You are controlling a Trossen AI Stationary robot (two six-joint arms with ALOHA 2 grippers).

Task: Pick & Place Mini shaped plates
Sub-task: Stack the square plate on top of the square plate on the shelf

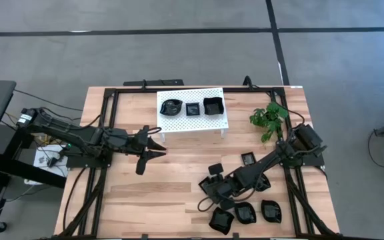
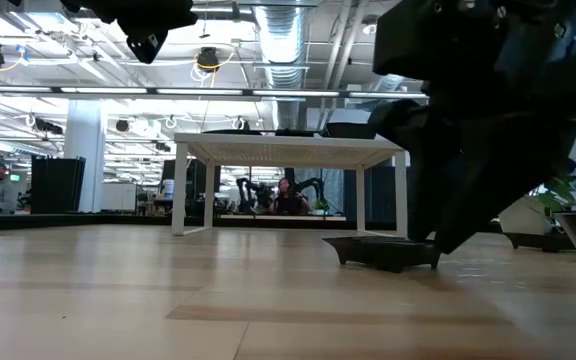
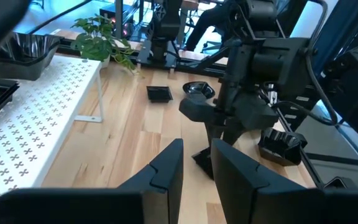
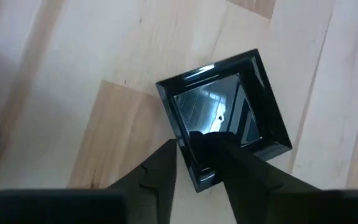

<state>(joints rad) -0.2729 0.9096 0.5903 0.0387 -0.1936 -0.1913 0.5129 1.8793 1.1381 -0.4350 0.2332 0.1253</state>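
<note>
Glossy black square plate [image 4: 224, 118] lies flat on the wooden table [image 1: 152, 193], directly beneath the right gripper [image 4: 196, 158], whose narrowed fingers straddle its near rim; left gripper [image 1: 153, 152] waits well apart.

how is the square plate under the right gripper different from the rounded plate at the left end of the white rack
The square plate lies on the wooden table; the rounded plate sits on the white rack. One has straight edges and sharp corners, the other a wavy rim. The right gripper's fingers straddle one square-plate edge; no gripper is at the rounded plate. Both are glossy black.
</note>
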